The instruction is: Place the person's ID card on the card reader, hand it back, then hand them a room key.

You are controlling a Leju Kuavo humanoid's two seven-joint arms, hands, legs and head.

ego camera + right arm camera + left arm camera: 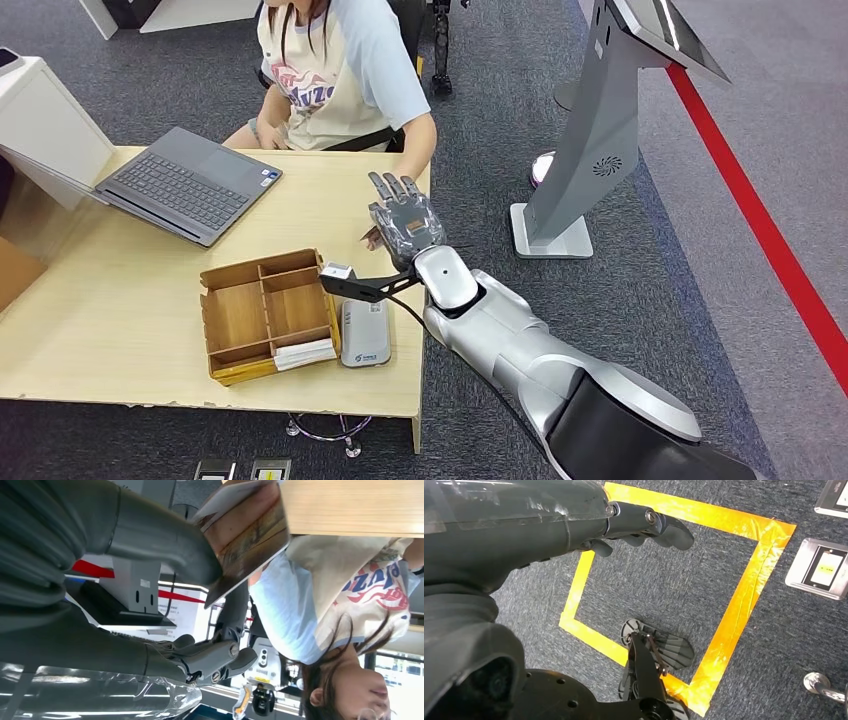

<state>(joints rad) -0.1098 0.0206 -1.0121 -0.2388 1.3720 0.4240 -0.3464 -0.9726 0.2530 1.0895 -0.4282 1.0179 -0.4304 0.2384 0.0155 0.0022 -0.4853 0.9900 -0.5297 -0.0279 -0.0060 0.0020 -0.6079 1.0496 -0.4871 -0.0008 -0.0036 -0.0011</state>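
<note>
The right hand [404,222] reaches over the right edge of the tabletop [120,320] toward the seated person [340,70], fingers extended. From the head view its back hides what lies beneath — only a small brown corner shows at its left. The right wrist view shows it better: the ID card [245,540] is pinched under the thick thumb [165,542], and the person's hand [235,522] presses on the card too, though its far end is cut off. The grey card reader [364,333] sits just beside the wooden organizer [262,312], whose front slot holds white cards [305,353]. An open laptop [190,182] lies further back. The left hand [644,525] hangs above the carpet, fingers open, holding nothing.
</note>
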